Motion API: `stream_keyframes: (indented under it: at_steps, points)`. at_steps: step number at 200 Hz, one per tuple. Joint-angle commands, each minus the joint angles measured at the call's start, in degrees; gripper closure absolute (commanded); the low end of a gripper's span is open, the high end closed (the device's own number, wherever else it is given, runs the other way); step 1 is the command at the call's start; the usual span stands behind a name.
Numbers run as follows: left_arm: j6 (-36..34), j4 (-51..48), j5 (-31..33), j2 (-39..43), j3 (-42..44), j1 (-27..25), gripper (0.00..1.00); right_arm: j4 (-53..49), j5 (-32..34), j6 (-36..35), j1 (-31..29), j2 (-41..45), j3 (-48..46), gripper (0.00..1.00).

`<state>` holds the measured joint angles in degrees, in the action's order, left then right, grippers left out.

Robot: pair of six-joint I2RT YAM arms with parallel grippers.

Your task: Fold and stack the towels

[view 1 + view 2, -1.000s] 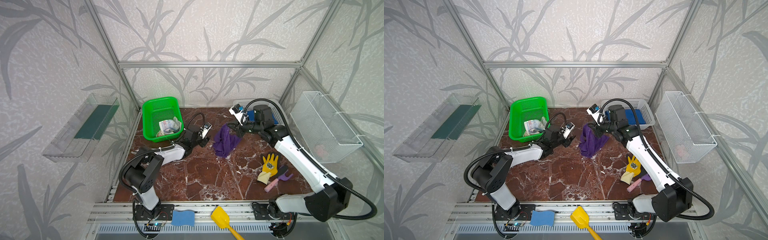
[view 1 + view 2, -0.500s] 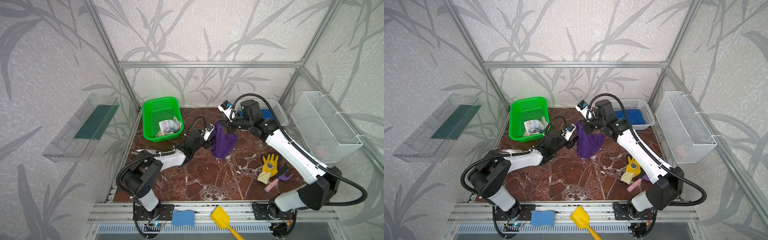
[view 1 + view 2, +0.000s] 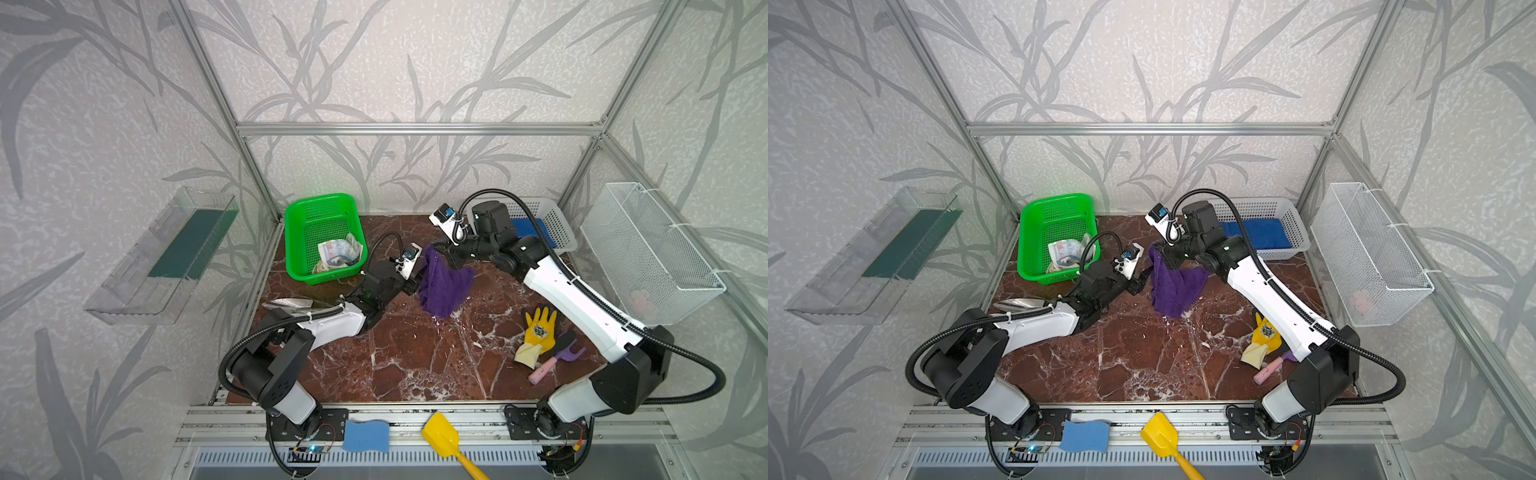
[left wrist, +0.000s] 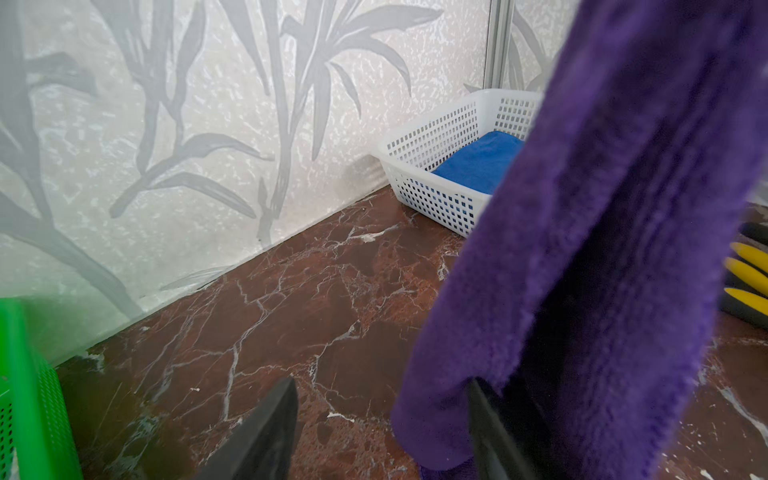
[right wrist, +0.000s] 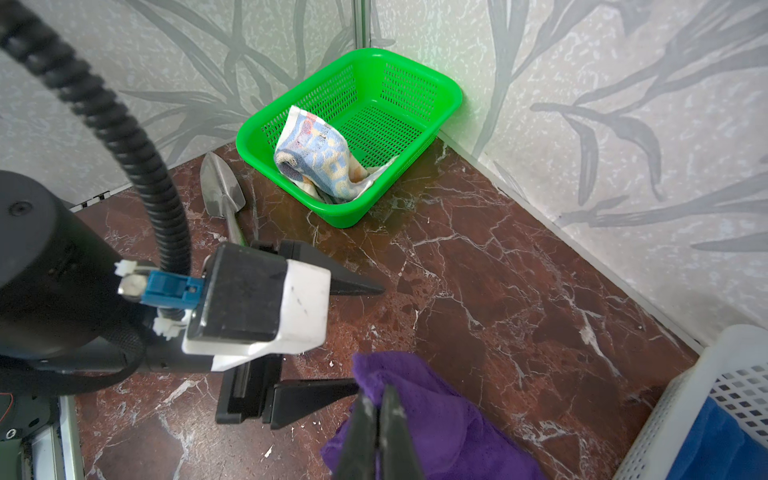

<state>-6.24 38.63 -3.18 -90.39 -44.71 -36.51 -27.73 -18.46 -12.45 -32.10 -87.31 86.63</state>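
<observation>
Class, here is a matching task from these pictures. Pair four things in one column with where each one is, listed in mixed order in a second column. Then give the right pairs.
Things
1. purple towel
2. blue towel
3. printed towel
4. yellow glove

Places
A. in the green basket
B. lying on the table
C. hanging from the shut right gripper
D. in the white basket

Pairs: 1-C, 2-D, 3-A, 4-B
</observation>
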Motion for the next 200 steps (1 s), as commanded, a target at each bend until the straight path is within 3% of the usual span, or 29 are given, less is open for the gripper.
stream_keyframes:
  at_steps: [1,55,86,117,200]
  points:
    - [1.6,3.1,-2.6,0.2,-0.1,-1.1,0.34,-0.1,0.4,-0.2,-0.4,0.0,2.4,1.0]
    - [1.5,3.2,-4.4,1.0,-0.6,-2.6,0.34,-0.6,0.5,-0.3,-0.4,-0.1,2.2,1.0]
    - [1.2,-1.7,1.1,-1.5,-3.8,-2.9,0.35,-0.5,0.4,-0.2,-0.4,1.1,1.5,1.0]
    - [0.8,0.8,4.9,-4.7,-3.4,-2.9,0.36,-0.1,0.3,-0.6,-0.4,3.6,0.1,1.0]
    - [0.4,0.5,7.0,-8.7,-5.0,-2.8,0.38,0.6,1.8,-2.1,-0.3,9.9,-4.7,1.0]
